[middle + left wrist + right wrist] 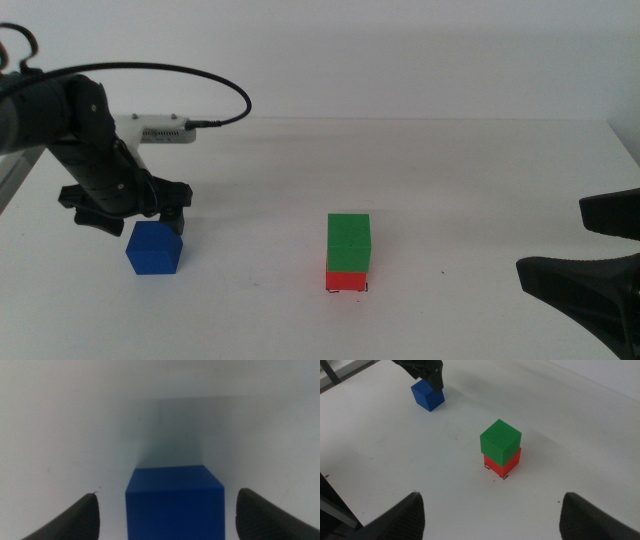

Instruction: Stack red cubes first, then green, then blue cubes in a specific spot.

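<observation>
My left tool point(165, 222) hangs low over the blue cube point(154, 248) at the left of the white worktop point(450, 170), its dark jaws spread wide. The left wrist view shows the cube point(174, 502) between them with white gaps on both sides, so nothing is gripped. The cube is matte, solid dark blue, with plain faces and crisp edges. It rests on the worktop well apart from the stack.

Nearer the middle, the green cube point(348, 243) sits squarely on the red cube point(346, 282). Both are matte and plain, matching the blue one in shape. Thin black corner marks of the drawn square point(500, 476) peek out at the red cube's base.

My right tool point(492, 515) waits at the right edge of the worktop, its rounded black jaws wide apart and empty, facing the stack.

A black cable point(215, 90) loops from my left arm to a pale grey box point(160, 128) mounted near that arm's wrist; any print on it is too small to read. The cubes bear no lettering.
</observation>
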Controlling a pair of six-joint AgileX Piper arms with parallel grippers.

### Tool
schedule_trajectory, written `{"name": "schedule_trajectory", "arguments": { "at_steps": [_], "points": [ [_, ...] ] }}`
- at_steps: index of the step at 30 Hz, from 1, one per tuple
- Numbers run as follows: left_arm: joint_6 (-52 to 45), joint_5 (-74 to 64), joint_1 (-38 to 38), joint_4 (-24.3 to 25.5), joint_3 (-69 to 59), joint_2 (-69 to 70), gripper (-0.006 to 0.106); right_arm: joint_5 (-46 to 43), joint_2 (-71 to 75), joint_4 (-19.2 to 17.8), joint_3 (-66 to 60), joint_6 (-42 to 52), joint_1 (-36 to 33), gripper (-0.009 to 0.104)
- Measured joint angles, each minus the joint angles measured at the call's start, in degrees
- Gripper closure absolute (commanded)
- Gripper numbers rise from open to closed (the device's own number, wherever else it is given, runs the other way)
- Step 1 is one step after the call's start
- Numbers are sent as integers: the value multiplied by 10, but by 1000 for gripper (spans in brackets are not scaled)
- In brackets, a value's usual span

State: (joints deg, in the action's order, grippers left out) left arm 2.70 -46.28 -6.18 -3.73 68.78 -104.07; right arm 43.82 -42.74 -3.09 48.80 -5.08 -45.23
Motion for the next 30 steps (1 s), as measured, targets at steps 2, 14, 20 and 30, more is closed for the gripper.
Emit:
{"name": "schedule_trajectory", "arguments": {
  "at_steps": [2, 14, 20, 30],
  "points": [
    [0, 7, 0, 0, 0, -10, 10, 0, 0, 0, 0, 0, 0, 2],
    [-17, 16, 0, -12, 1, -40, 16, 0, 0, 0, 0, 0, 0, 2],
    [-27, 9, 0, -12, 1, -44, 36, 0, 0, 0, 0, -1, 0, 2],
    [-12, -14, -8, -9, 2, 8, 102, 0, 0, 0, 0, -2, 0, 2]
  ]
}}
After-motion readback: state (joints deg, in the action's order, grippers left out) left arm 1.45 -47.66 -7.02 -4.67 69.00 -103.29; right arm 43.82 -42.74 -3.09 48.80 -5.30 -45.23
